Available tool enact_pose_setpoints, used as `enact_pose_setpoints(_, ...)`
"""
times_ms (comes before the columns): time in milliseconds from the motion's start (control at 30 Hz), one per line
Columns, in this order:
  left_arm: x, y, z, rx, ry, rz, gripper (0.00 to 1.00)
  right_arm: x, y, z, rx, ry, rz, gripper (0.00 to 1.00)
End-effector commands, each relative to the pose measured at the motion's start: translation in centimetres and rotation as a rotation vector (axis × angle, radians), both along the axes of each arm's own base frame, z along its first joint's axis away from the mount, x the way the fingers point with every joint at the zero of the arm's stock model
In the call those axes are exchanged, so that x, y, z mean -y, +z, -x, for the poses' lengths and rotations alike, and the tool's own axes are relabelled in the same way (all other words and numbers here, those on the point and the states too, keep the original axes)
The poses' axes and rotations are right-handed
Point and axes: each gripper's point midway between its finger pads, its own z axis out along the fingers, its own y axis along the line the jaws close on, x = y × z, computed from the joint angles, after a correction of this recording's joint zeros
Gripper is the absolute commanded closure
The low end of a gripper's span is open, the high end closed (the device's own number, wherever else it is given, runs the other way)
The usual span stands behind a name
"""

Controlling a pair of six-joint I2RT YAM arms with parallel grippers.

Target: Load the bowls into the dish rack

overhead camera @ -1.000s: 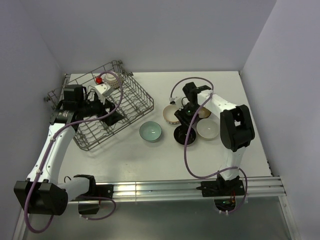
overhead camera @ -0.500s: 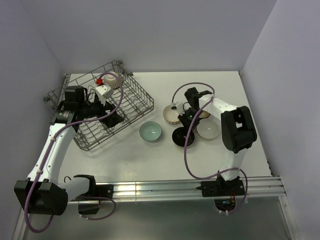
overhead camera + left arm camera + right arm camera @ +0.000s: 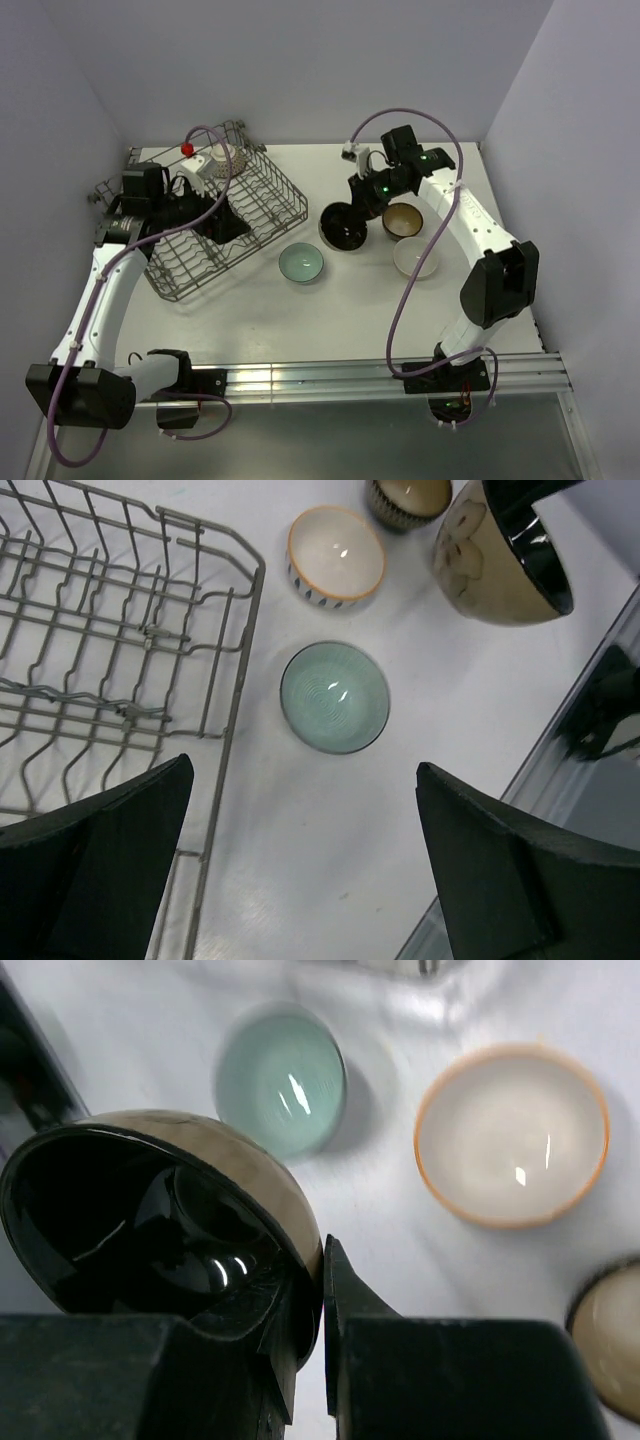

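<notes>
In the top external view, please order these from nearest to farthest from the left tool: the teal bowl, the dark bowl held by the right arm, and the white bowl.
1. Teal bowl: just right of the dish rack, where the left tool is.
2. Dark bowl: further right, near the table's middle.
3. White bowl: far right side.

— Left on the bench (image 3: pixel 300 320)?
— Rack (image 3: pixel 262 195); middle bowl (image 3: pixel 301 263) just off its right side.
— Further right?
— Held bowl (image 3: pixel 342 226) in the right claw (image 3: pixel 315 1290), back bowl (image 3: pixel 401 218) beside it, front bowl (image 3: pixel 415 258) nearer.
</notes>
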Motion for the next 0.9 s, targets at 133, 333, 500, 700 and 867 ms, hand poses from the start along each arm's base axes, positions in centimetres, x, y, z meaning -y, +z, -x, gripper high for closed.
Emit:
enact_pose_setpoints(133, 1.7, 5.7, -1.7, -0.052, 0.087, 0.227, 0.01, -6.7, 11.1, -4.1, 0.007, -0.111, -0.449, 1.0)
enact_pose_setpoints(333, 3.0, 7.3, -3.8, -0.176, 0.116, 0.373, 0.01, -9.1, 12.5, -7.9, -0.017, -0.181, -0.579, 1.0)
enact_pose_setpoints(500, 3.7, 8.8, -5.4, -0.202, 0.146, 0.512, 0.01, -11.3, 10.9, -9.5, -0.078, -0.196, -0.619, 1.0)
enact_pose_setpoints(700, 4.2, 7.4, -8.3, -0.296, 0.183, 0.592, 0.0, -12.8, 9.4, -11.0, -0.168, -0.257, -0.675, 1.0)
enact_pose_setpoints(867, 5.2, 4.5, -9.5, -0.403, 0.186, 0.642, 0.01, -13.5, 8.4, -12.0, -0.2, -0.274, -0.682, 1.0)
